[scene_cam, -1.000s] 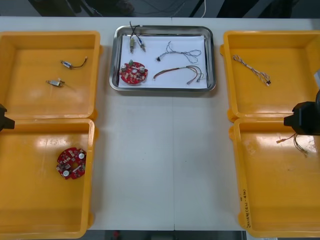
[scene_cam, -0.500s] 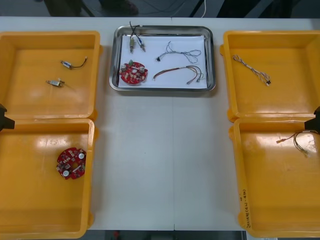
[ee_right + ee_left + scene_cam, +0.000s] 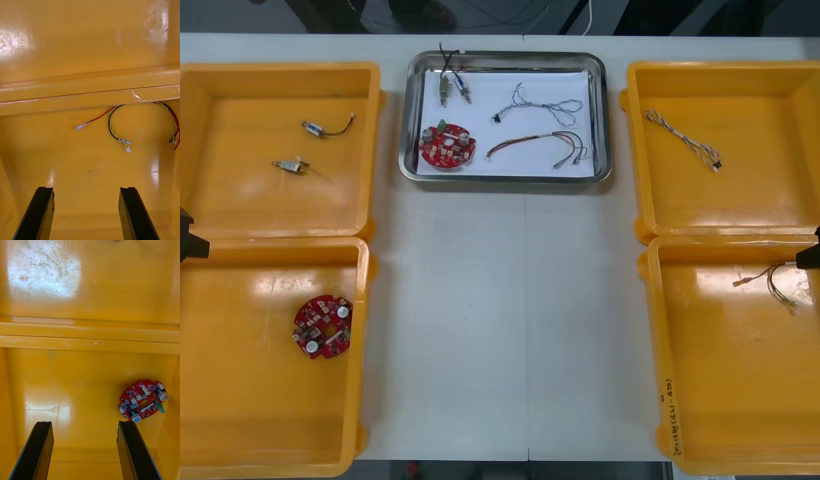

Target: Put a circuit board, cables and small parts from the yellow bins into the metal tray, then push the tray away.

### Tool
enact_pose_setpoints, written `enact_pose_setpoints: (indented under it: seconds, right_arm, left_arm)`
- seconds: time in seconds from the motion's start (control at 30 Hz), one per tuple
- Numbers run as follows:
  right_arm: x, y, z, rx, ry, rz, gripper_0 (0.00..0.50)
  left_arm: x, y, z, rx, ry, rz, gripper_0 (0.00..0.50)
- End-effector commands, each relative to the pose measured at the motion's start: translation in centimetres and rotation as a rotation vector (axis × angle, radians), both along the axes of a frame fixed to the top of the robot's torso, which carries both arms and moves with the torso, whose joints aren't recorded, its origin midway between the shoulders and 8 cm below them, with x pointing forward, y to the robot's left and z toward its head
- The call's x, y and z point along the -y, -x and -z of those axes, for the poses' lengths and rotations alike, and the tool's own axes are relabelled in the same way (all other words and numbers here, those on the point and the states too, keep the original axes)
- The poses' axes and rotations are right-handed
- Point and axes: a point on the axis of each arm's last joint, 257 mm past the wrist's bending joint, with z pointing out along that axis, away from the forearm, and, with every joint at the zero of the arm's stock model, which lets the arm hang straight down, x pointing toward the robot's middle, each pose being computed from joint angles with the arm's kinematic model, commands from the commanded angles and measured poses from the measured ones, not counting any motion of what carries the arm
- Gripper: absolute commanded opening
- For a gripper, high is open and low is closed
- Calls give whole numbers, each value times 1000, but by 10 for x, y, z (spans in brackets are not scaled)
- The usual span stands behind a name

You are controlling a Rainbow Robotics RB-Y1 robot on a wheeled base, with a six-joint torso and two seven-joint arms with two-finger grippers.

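Our left claw (image 3: 85,424) and right claw (image 3: 86,189) hung released; we judged an off-centre push could skew the loaded metal tray (image 3: 407,120) against a yellow bin (image 3: 638,130).

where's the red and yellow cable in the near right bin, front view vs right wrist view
Front view: red and yellow cable in the near right yellow bin, close to its far wall, at the right edge.
Right wrist view: the cable beyond the open right tool, by that wall.
Shared landmark: the ridge where both right bins meet.
Left tool hovers over the near left bin.
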Motion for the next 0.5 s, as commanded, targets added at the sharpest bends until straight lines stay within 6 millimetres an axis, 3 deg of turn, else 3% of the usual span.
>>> enact_pose_setpoints:
  seconds: [0.03,0.5]
  right_arm:
    - [20,3,-12,16,64,-12,500]
    - [3,1,-14,34,122,-69,500]
  left_arm:
    - [-5,4,-4,16,-66,90,500]
    - [-5,4,-4,16,-66,90,500]
